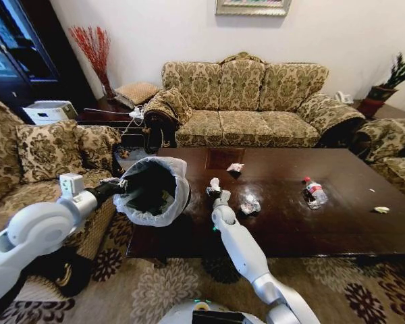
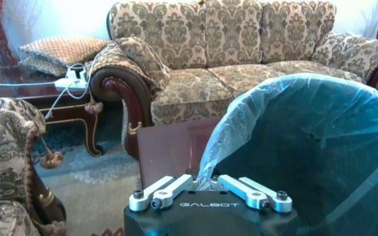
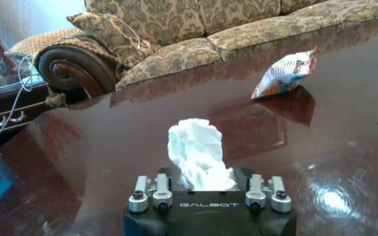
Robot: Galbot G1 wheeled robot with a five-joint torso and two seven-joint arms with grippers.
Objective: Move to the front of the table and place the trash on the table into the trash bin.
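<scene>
Floral sofas (image 1: 246, 101) ring a glossy dark reddish-brown bench (image 1: 337, 216) standing on a patterned carpet (image 1: 364, 290), whose near edge is cut off by the head view's lower border. Over the bench's left half, the right hand (image 1: 214, 191) is closing on a crumpled white paper scrap (image 3: 198, 155); from the right wrist view the scrap stands up out of the closing fingers (image 3: 149, 194), its lower part hidden between them. Whether it is touching the wood or just above it cannot be told. Farther toward the long sofa, beside the square inlay (image 1: 224, 158), lies a small printed snack wrapper (image 3: 285, 73). Just to the right of the right hand lies another crumpled white scrap (image 1: 250, 205). A clear bottle (image 1: 315, 190) with a red cap and label lies on its side on the right half, with a small pale scrap (image 1: 381, 210) near the far right edge, too small to identify.

At the bench's left end, the left hand (image 2: 210, 189) pinches the bag-lined rim of the trash bin (image 1: 153, 191), holding it tilted with its dark mouth facing the camera. From the left wrist view, translucent bag (image 2: 307, 147) hides most of the bin body.
</scene>
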